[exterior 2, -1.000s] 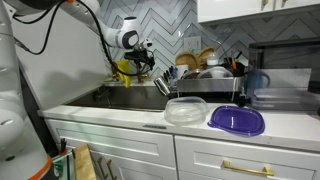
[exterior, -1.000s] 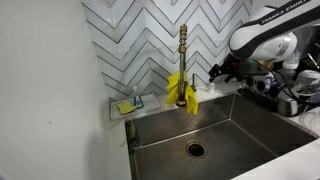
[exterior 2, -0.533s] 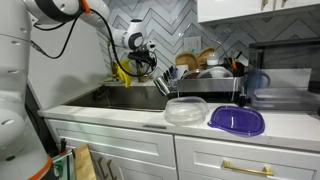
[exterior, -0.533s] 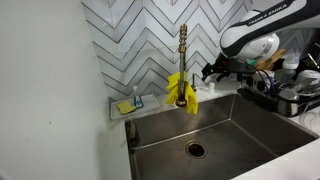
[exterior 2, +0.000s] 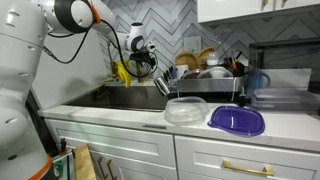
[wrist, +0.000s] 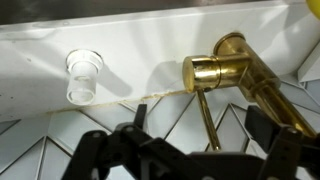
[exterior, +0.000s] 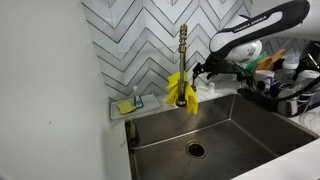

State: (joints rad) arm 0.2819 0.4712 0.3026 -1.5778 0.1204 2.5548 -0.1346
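The steel sink [exterior: 250, 130] fills the lower part of an exterior view, with herringbone tile [exterior: 140, 40] rising behind it. Along the counter stands a loaded dish rack [exterior 2: 205, 85], and in front of it lie a clear container [exterior 2: 184, 110] and a purple lid [exterior 2: 237, 119] side by side. At the sink's far corner sits a small sponge holder [exterior: 130, 104]. Yellow rubber gloves hang over the lower part of the gold faucet [exterior: 183, 50], which stands upright at the back rim of the sink.

The gripper [exterior: 199, 72] hovers just beside the faucet, on the dish-rack side, level with the gloves and clear of both. In the wrist view its fingers [wrist: 100, 150] are spread wide, holding nothing. The faucet's base [wrist: 225, 65] lies ahead between them, nearer one finger, with a small clear round fitting [wrist: 83, 75] off to the side on the ledge.
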